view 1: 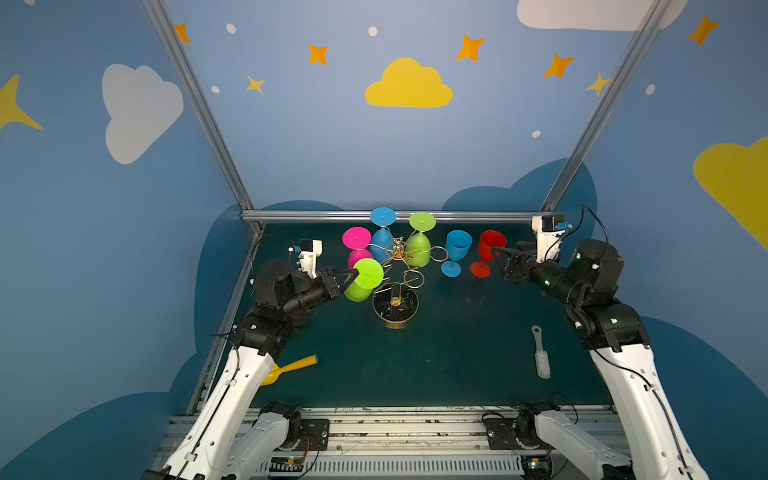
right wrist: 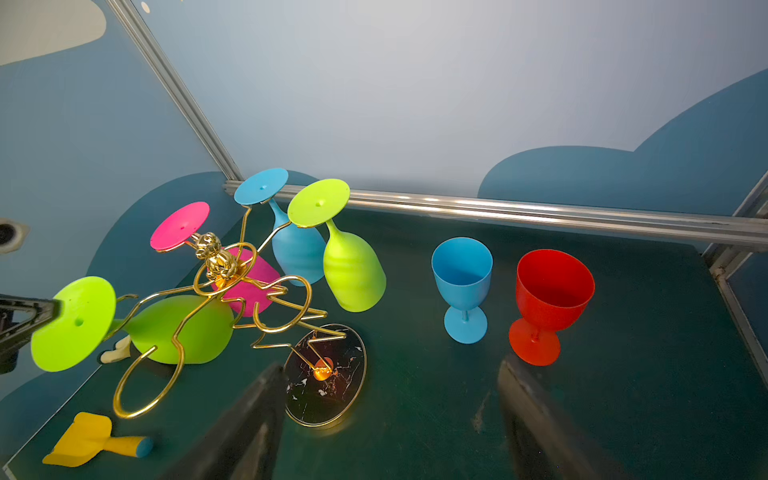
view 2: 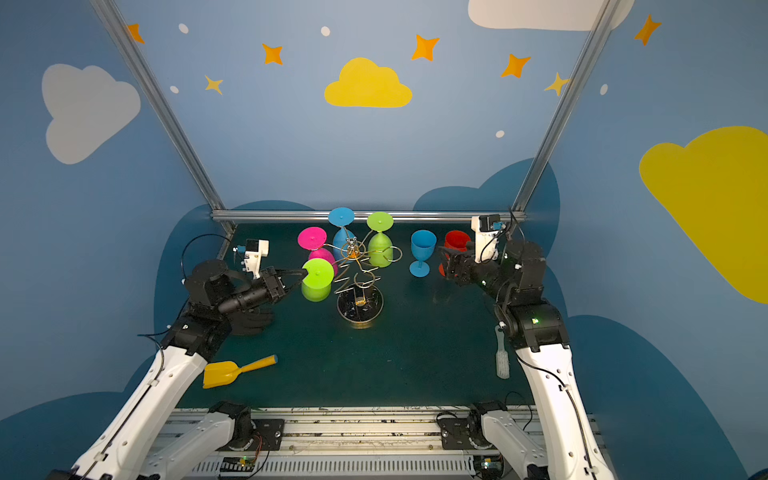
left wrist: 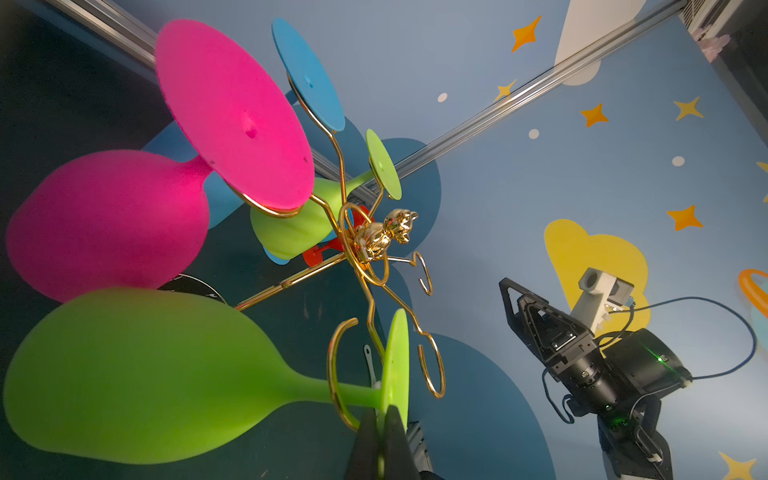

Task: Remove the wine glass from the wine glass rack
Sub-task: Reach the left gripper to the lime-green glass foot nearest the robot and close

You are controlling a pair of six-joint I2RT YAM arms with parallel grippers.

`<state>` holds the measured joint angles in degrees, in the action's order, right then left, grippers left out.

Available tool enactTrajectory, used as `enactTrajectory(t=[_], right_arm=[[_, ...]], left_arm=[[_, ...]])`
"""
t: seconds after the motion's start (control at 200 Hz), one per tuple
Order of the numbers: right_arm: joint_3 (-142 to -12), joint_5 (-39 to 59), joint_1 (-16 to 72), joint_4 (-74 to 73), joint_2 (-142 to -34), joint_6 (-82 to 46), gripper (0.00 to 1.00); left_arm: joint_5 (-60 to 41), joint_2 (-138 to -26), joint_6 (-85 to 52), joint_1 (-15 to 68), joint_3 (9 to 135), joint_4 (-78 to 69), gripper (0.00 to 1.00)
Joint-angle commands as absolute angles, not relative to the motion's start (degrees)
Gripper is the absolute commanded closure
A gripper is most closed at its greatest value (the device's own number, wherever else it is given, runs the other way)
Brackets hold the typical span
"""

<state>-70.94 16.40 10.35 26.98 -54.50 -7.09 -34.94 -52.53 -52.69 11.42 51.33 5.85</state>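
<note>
My left gripper (left wrist: 382, 415) is pressed tight on the foot of the nearest lime-green wine glass (left wrist: 137, 374), pinching that thin disc at its rim between both fingers. The glass hangs bowl-down on the gold wine glass rack (view 1: 400, 266), at the rack's left-front side in both top views. Its stem runs through one curled loop arm, and its bowl is just beside the pink wine glass (view 1: 356, 248) hung behind it. A blue wine glass (view 1: 382, 235) and a second green wine glass (view 1: 419, 247) hang on the far arms.

My right gripper (right wrist: 390, 368) is spread wide and holds nothing. It hovers near the standing red goblet (view 1: 489, 251), and a blue goblet (view 1: 457, 249) stands between that and the rack.

Bare green mat (view 1: 457, 353) lies open in front of the rack's round base. A yellow scoop (view 2: 232, 370) lies by my left arm and a white brush (view 1: 540, 353) by my right.
</note>
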Motion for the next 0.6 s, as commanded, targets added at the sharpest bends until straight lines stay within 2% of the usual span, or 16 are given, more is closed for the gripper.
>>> enactTrajectory(t=[0.0, 0.596], right_arm=[[-72.3, 16.6, 10.6, 26.9, -53.4, -7.4, 0.21], [-73.1, 16.3, 10.7, 27.9, -52.6, -6.8, 0.21]], left_arm=[[-35.7, -52.0, -55.3, 11.5, 52.3, 2.1, 0.97], [-34.3, -52.2, -60.0, 11.4, 54.5, 3.6, 0.97]])
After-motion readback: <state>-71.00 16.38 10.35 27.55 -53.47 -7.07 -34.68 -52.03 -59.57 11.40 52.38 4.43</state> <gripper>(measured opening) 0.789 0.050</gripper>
